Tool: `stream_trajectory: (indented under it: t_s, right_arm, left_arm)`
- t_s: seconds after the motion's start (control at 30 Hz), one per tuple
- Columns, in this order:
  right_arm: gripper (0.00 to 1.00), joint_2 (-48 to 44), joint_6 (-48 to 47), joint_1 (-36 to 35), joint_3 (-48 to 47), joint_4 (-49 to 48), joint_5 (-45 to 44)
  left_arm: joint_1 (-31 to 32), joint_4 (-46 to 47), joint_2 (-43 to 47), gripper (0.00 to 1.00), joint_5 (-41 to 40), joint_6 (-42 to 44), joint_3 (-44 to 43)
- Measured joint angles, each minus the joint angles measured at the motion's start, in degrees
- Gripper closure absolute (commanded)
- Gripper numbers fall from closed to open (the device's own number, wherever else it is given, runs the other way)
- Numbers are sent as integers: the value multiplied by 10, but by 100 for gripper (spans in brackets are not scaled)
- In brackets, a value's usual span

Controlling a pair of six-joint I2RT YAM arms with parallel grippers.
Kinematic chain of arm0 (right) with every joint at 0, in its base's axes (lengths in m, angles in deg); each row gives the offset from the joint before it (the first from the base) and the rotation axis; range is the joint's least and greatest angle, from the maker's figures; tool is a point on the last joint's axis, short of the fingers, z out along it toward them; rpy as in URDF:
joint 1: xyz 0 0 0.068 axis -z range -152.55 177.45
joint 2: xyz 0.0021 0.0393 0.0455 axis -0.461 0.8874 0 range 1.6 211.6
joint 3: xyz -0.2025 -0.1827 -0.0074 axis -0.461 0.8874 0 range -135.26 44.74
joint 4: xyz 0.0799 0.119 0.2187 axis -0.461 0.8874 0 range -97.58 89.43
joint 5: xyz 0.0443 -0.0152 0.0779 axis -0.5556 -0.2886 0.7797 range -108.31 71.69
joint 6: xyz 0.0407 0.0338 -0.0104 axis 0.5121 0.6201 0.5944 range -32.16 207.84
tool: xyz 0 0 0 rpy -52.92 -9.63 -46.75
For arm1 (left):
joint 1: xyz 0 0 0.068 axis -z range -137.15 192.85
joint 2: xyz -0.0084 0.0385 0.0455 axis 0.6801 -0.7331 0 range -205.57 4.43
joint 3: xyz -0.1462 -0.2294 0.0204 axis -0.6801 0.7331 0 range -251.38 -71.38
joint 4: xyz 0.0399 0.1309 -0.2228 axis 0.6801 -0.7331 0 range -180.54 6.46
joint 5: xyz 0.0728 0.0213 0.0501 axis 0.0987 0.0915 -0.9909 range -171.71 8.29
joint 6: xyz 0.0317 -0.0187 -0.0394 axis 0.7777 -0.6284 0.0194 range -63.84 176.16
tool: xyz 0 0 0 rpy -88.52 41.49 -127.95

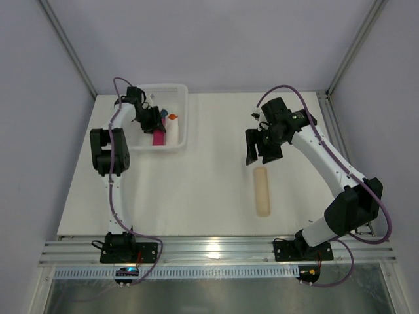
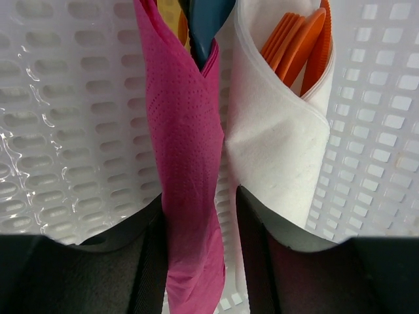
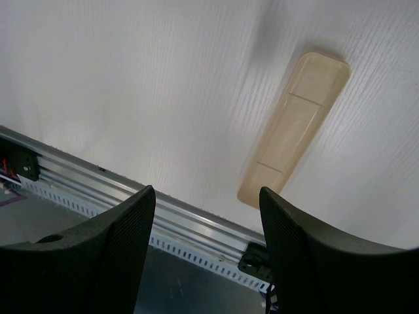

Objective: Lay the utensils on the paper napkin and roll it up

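Observation:
The pink paper napkin [image 2: 186, 144] is rolled into a tube and lies in the white perforated basket [image 2: 59, 131]. A blue utensil [image 2: 203, 26] and a yellow sliver stick out of its far end. My left gripper [image 2: 200, 203] straddles the roll's near end. The roll touches the left finger, with a small gap to the right one. In the top view the left gripper [image 1: 149, 118] is inside the basket [image 1: 183, 98] above the pink roll [image 1: 158, 137]. My right gripper [image 1: 262, 154] is open and empty above the table.
A white napkin roll [image 2: 275, 131] holding orange utensils [image 2: 298, 39] lies right beside the pink roll in the basket. A long beige rounded strip [image 1: 262, 190] lies on the table below the right gripper and also shows in the right wrist view [image 3: 294, 124]. An aluminium rail [image 1: 216, 248] runs along the near edge.

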Motion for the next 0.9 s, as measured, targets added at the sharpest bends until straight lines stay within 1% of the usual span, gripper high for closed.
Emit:
stream_trajectory:
  t_s: [0.1,0.27,0.3,0.73,0.9]
  right_arm:
    - [32,0,0,0,0,0,2]
    - [32,0,0,1,0,0,7]
    - [32,0,0,1,0,0,8]
    - [32,0,-2,2,0,0,14]
    - [32,0,-2,4,0,0,18]
  left_arm:
    - [0,12,10,52,-16,-6,13]
    - [0,25,23,51,-44,-11,28]
    - [0,26,24,41,-49,-13,29]
    - [0,44,40,40,-115,-25,39]
    - [-1,56,50,39,-143,-27,56]
